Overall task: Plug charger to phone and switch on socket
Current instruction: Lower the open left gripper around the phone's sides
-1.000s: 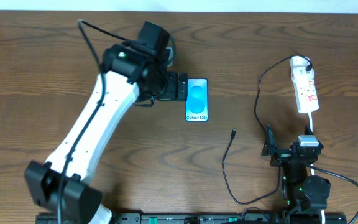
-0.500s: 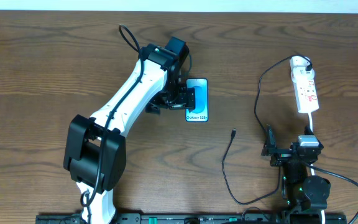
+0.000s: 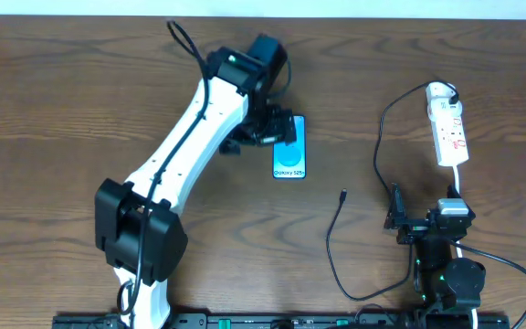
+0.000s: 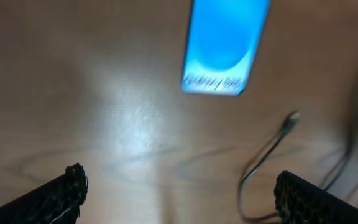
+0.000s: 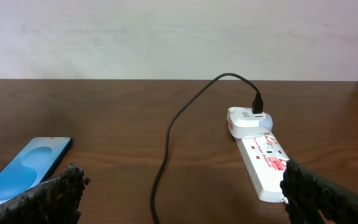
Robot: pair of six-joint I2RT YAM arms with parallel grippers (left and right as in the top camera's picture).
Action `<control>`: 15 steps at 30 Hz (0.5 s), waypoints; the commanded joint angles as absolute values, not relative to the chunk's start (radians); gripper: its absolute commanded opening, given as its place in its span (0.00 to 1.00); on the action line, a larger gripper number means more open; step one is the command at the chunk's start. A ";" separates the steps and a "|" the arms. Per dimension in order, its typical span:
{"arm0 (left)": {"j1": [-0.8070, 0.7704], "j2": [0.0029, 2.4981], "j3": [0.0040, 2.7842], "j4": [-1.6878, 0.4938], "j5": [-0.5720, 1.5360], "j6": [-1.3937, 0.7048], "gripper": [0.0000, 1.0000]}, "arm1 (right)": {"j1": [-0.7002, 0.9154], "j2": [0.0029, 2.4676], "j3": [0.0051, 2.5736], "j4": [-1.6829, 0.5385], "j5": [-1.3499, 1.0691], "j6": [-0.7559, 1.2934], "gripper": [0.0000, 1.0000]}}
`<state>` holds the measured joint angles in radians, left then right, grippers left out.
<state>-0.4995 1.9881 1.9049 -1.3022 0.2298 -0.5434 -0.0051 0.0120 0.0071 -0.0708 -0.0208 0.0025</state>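
**Both grippers empty, charger tip loose on the table**

Your left gripper (image 4: 180, 190): fingers spread wide, nothing between them but wood and part of the black cable far below. That view is blurred. Overhead puts it at the top-left corner of the slim black-bezel smartphone with the blue-cyan screen (image 3: 289, 151), which lies flat on the brown wooden table (image 3: 62, 91). Can't tell if they touch.

Your right gripper (image 5: 182, 186): wide apart too, holding nothing, raised and facing the narrow white power strip with red markings (image 5: 266, 158).

The long thin black charger cable (image 3: 329, 249): its small connector tip (image 3: 342, 195) lies between phone and right arm, apart from both. Its black plug (image 5: 258, 102) sits in a white adapter (image 5: 244, 118) at the strip's rounded end.

Handling, my read: the cable is light and floppy, so pinch just behind the tip, on the stiff connector. The phone is thin, slick and likely to slide, so brace its edges, not the glass.

No containers here.
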 commanded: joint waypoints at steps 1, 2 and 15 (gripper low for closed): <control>-0.506 2.016 1.963 -1.278 0.191 -0.582 0.98 | 0.001 0.007 0.006 -0.075 -0.014 -0.009 0.99; -0.513 2.024 1.962 -1.243 0.190 -0.583 0.98 | 0.001 0.007 0.006 -0.075 -0.014 -0.009 0.99; -0.566 2.170 1.961 -1.053 0.033 -0.644 0.98 | 0.001 0.007 0.006 -0.075 -0.014 -0.009 0.99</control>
<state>-0.5568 2.1052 1.9495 -1.0527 0.0830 -0.6662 -0.0051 0.0120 0.0071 -0.0708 -0.0204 0.0029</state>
